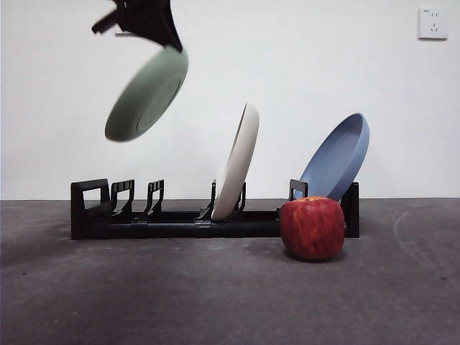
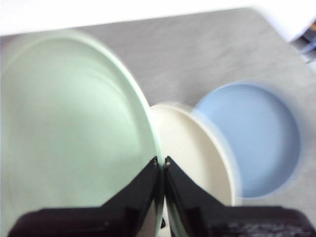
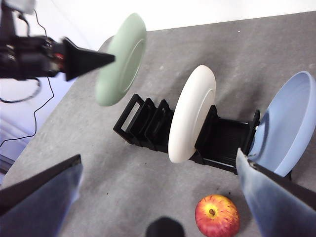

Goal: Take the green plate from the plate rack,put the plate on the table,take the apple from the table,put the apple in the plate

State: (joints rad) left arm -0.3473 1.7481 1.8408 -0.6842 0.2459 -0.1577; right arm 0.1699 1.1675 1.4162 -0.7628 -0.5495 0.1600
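Jaws of the left gripper [image 2: 161,160] clamp the rim of the pale mint-green round plate [image 1: 146,93], tilted above the black slotted rack's [image 1: 172,219] empty end, while the right gripper [image 3: 158,197], jaws apart, waits nearer the red apple [image 3: 216,216] on the grey desk [image 1: 180,295].

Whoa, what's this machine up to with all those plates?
The left pincer is shut on the rim of the green plate and holds it in the air above the plate rack. A cream plate and a blue plate stand in the rack. The apple sits on the table in front. The right pincer waits open.
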